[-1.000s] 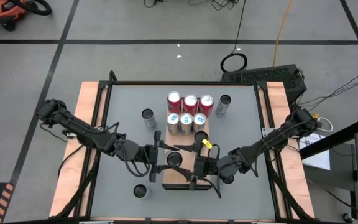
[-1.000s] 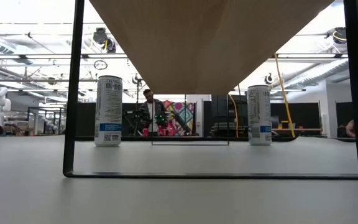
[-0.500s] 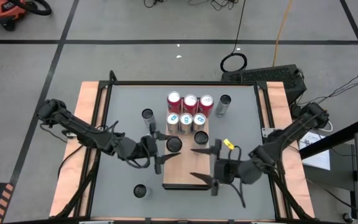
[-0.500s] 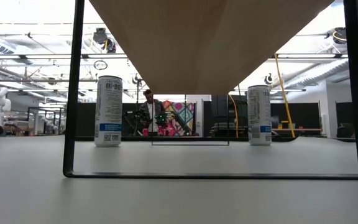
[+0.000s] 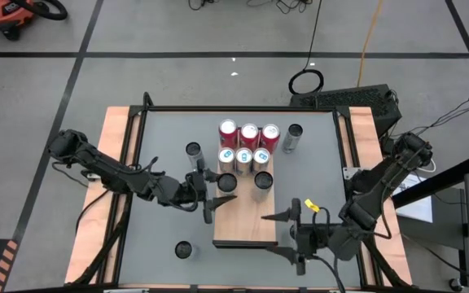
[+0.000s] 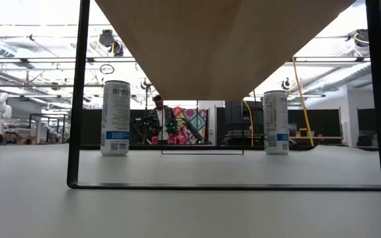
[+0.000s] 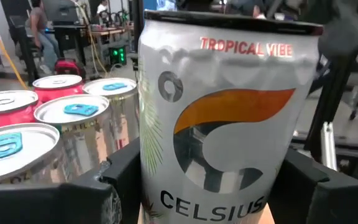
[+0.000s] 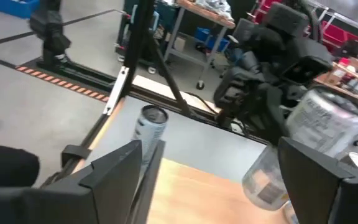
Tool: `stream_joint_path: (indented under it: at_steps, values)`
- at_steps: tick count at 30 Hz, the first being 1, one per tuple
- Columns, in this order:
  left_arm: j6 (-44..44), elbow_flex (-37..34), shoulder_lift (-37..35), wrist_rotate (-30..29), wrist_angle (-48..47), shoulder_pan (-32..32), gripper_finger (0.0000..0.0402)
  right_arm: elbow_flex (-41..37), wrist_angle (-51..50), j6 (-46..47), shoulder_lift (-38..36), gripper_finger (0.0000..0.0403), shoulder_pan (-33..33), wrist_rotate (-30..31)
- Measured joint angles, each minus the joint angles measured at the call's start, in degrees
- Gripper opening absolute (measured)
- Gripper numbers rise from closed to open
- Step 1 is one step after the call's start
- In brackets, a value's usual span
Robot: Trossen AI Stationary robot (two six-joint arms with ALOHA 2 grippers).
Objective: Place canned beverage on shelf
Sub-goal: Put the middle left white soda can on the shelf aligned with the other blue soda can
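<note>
- We see the left gripper (image 5: 216,193) clenched on a Celsius can (image 7: 222,118), standing at the shelf's (image 5: 247,228) left edge beside the can rows (image 5: 247,150);
- We see the right gripper (image 5: 287,234) released, fingers spread, at the shelf's near right corner.

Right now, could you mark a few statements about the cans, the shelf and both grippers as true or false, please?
1. The left gripper holds a Celsius can. True.
2. The right gripper grips a can. False: it is open and empty, off the shelf's corner.
3. Three red cans stand in the back row on the shelf. True.
4. Every can is on the shelf. False: a can stands on the grey tabletop.
</note>
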Motion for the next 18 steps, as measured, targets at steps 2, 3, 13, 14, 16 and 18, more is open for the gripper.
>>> stream_joint_path:
  at_steps: [2, 3, 13, 14, 16, 18]
  values:
    - [-0.94, 0.00, -0.07, 0.07, -0.16, 0.24, 0.0247, 0.00, -0.56, 0.08, 0.00, 0.0311, 0.80, 0.00]
    - [-1.01, -0.04, -0.07, 0.10, -0.74, 0.24, 0.0247, 0.00, -1.05, 0.36, 0.00, 0.0311, 1.17, 0.00]
    - [-2.26, -4.35, 0.00, 0.02, 1.40, 1.11, 0.0247, 0.00, -3.02, 2.45, 0.02, 0.0311, 2.11, 0.02]
    - [-2.34, -4.44, 0.04, -0.01, 1.33, 1.24, 0.0247, 0.00, -3.02, 2.43, 0.02, 0.0311, 2.10, 0.02]
    - [-2.38, -4.44, 0.03, -0.01, 1.88, 1.45, 0.0247, 0.00, -2.98, 2.29, 0.02, 0.0311, 1.98, 0.02]
    - [-2.39, -4.42, 0.02, 0.90, 2.48, 1.97, 0.0247, 0.00, -2.73, 1.76, 0.02, 0.0311, 1.75, 0.02]
